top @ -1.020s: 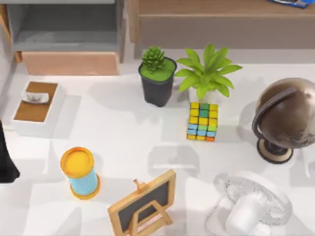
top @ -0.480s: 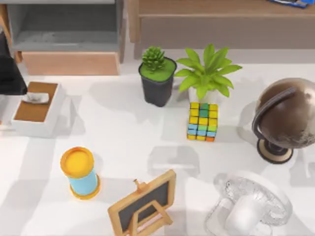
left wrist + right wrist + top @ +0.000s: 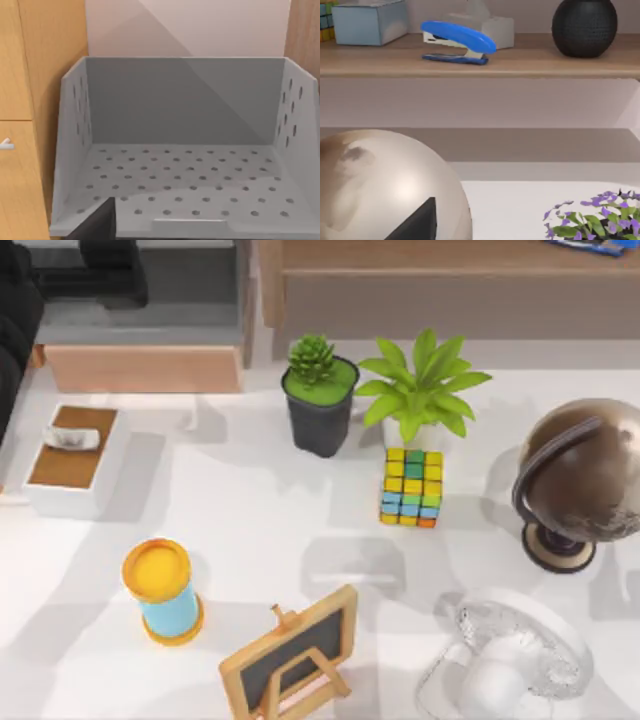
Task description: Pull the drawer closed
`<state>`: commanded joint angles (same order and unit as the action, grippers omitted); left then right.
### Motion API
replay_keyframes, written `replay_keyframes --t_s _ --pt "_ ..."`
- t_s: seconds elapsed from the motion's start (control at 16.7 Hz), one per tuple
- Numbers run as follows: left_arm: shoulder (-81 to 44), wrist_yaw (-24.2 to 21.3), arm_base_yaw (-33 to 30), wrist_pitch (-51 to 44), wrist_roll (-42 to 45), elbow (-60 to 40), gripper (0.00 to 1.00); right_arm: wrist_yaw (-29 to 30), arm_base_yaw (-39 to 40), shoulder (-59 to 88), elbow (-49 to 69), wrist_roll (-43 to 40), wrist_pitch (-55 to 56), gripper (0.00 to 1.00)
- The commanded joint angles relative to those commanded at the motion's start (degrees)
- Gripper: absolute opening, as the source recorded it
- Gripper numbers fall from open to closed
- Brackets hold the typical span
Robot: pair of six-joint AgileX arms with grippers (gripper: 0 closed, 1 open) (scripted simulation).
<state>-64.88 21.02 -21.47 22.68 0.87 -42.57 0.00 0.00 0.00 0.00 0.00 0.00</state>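
Clearly, the approach step is in hand: the drawer point(image 3: 140, 330) stands pulled out at the back left of the table point(image 3: 260, 530), its grey perforated floor bare in the left wrist view and its light-wood front panel point(image 3: 143, 368) facing the table. The left arm point(image 3: 20, 310) is reached over the drawer, with the left gripper point(image 3: 112, 265) above its grey interior; whether its fingers are parted or closed cannot be told. The next move is judged to call for the gripper to be brought against the drawer's front and the drawer driven straight back into its cabinet. One drawer is counted. Just in front of the drawer lies one small white box point(image 3: 72, 460); to the drawer's right stand two potted plants point(image 3: 320, 395), and beyond them one cube puzzle point(image 3: 412, 486) and one globe point(image 3: 580, 480).
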Motion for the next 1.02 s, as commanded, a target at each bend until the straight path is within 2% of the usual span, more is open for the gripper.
replay_keyframes --t_s 0.42,0.54,0.78,1.02 --pt "-1.34 0.35 -0.33 0.41 0.02 -0.75 1.00 0.00 0.00 0.00 0.00 0.00 0.00 1.00" --pt "-1.81 -0.84 0.96 1.57 1.54 -0.35 1.00 0.00 0.00 0.00 0.00 0.00 0.00 1.00" --pt "-4.66 -7.25 8.70 8.38 10.19 1.91 1.00 0.00 0.00 0.00 0.00 0.00 0.00 1.00" --pt "-9.59 -17.23 21.67 19.63 24.26 5.59 1.00 0.00 0.00 0.00 0.00 0.00 0.00 1.00"
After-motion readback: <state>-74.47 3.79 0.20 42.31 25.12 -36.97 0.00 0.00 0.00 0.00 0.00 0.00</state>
